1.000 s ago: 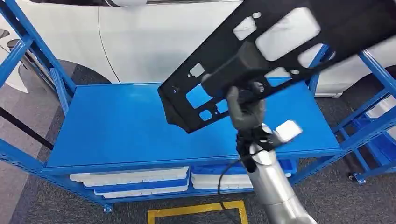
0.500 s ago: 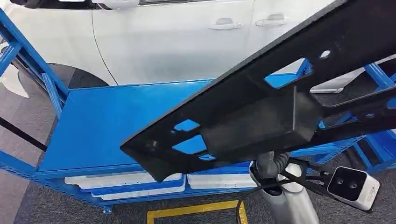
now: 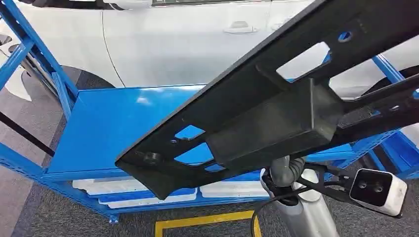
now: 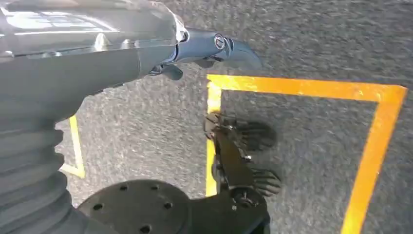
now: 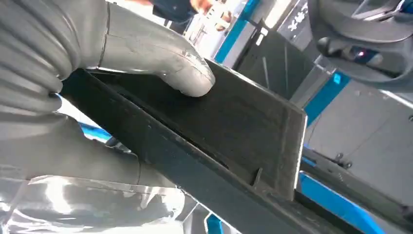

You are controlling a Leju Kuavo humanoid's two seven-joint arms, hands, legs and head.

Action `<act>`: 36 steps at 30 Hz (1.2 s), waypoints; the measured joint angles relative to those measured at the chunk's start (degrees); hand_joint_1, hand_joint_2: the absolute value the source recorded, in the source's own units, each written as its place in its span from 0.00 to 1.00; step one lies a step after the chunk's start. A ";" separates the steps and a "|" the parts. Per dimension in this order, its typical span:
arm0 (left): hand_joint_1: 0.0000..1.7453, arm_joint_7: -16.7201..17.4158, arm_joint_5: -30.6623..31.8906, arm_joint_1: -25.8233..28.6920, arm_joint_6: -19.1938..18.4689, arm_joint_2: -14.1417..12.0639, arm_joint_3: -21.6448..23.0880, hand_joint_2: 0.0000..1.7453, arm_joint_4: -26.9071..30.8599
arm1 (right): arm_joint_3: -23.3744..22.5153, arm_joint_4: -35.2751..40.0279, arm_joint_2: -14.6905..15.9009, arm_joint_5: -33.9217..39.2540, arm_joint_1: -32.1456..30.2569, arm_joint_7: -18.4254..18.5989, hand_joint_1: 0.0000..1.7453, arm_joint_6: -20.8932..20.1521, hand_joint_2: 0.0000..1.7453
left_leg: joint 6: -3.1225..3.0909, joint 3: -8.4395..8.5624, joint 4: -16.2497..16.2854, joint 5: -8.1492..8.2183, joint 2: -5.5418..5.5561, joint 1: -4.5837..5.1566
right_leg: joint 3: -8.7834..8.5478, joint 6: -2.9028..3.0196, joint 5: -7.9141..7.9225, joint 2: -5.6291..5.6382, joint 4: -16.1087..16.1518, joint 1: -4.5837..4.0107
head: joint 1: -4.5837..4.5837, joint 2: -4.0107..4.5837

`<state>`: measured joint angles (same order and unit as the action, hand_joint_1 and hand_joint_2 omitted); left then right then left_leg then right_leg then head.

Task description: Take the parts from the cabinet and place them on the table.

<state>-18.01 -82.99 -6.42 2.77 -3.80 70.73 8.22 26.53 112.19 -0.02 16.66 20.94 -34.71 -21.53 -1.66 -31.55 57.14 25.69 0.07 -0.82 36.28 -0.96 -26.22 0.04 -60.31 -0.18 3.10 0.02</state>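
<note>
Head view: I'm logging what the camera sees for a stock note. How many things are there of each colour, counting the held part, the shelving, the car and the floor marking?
Black: 1, the flat black plastic panel with cut-outs, held by the right hand.
Blue: 1, the blue metal shelving rack.
White: 1, the white car.
Yellow: 1, the yellow taped floor outline.
Total: 4.

A: The part [image 3: 267, 123] is matt black all over; the shelf [image 3: 113, 133] beneath is bright blue.

B: White car [image 3: 173, 44] on the far side, grey speckled floor [image 4: 302, 39] with yellow tape lines [image 4: 302, 87].
</note>
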 joint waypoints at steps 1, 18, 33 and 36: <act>0.00 0.07 0.02 -0.04 0.02 -0.02 -0.13 1.00 0.00 | 0.04 0.11 0.11 0.02 0.30 0.02 0.95 0.07 1.00 | -0.15 -0.64 0.01 -0.40 -0.05 -0.02 | 1.44 -0.33 -3.18 0.01 -3.87 0.23 | 0.02 0.00; 0.00 3.47 0.00 0.77 4.66 0.02 -3.24 1.00 -0.07 | 1.51 -1.90 2.56 2.91 3.18 -2.03 0.95 1.42 1.00 | 3.65 -9.95 14.67 6.99 0.13 -0.08 | -3.95 3.00 0.48 -0.33 3.25 0.31 | 0.02 0.00; 0.00 0.44 0.00 0.44 4.13 -1.97 -4.02 1.00 -0.48 | 2.62 -4.17 7.89 8.31 6.23 -4.26 0.95 4.07 1.00 | -0.20 -0.11 -1.34 -1.10 -0.43 0.58 | 4.62 -0.49 -6.35 -0.20 -9.64 0.45 | 0.02 0.00; 0.00 0.13 0.00 0.52 3.93 -2.19 -4.02 1.00 -0.52 | 2.69 -4.35 8.44 7.87 5.89 -4.26 0.95 4.53 1.00 | 0.24 -2.79 -0.96 -2.84 -0.54 0.35 | 4.01 -1.37 -5.35 -0.21 -14.21 1.25 | 0.02 0.00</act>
<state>-17.88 -82.99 -5.90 6.71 -5.99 66.71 7.69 29.22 107.84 8.42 24.52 26.83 -38.97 -17.00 -1.42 -34.34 56.18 22.86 -0.47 -0.47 40.29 -2.33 -31.56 -0.17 -74.52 1.06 3.13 0.02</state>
